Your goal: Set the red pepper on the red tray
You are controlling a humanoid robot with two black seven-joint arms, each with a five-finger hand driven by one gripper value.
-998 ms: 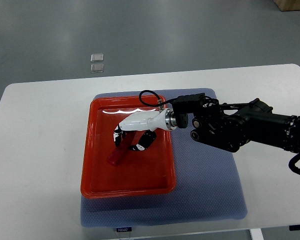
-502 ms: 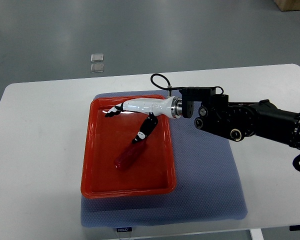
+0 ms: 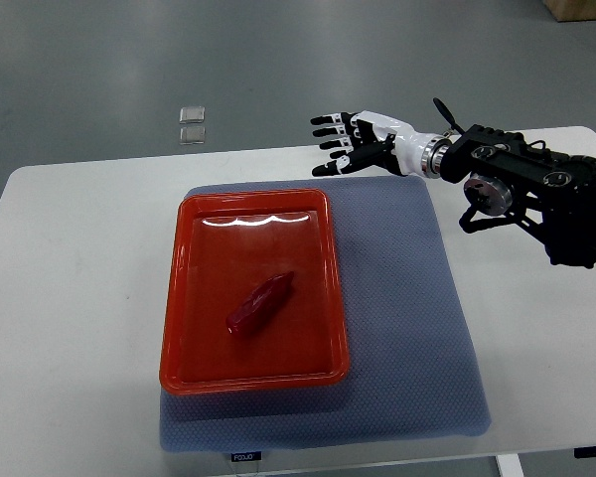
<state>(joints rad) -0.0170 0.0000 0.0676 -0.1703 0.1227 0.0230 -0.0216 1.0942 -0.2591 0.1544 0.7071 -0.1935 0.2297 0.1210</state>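
Note:
A long red pepper (image 3: 261, 302) lies at a slant in the middle of the red tray (image 3: 189, 343). My right hand (image 3: 346, 145) hovers beyond the tray's far right corner, over the back edge of the table, well apart from the pepper. Its white and black fingers (image 3: 327, 130) are spread wide and hold nothing. The black right arm (image 3: 531, 189) comes in from the right edge. No left arm shows.
The tray rests on a blue-grey mat (image 3: 417, 328) on a white table (image 3: 79, 298). Grey floor lies beyond the table, with two small clear squares (image 3: 192, 124) on it. A tan box corner (image 3: 581, 8) shows at the top right.
My right hand let go of the pepper, lifted out of the tray and drew back to the upper right with its fingers spreading. The pepper stays lying in the tray.

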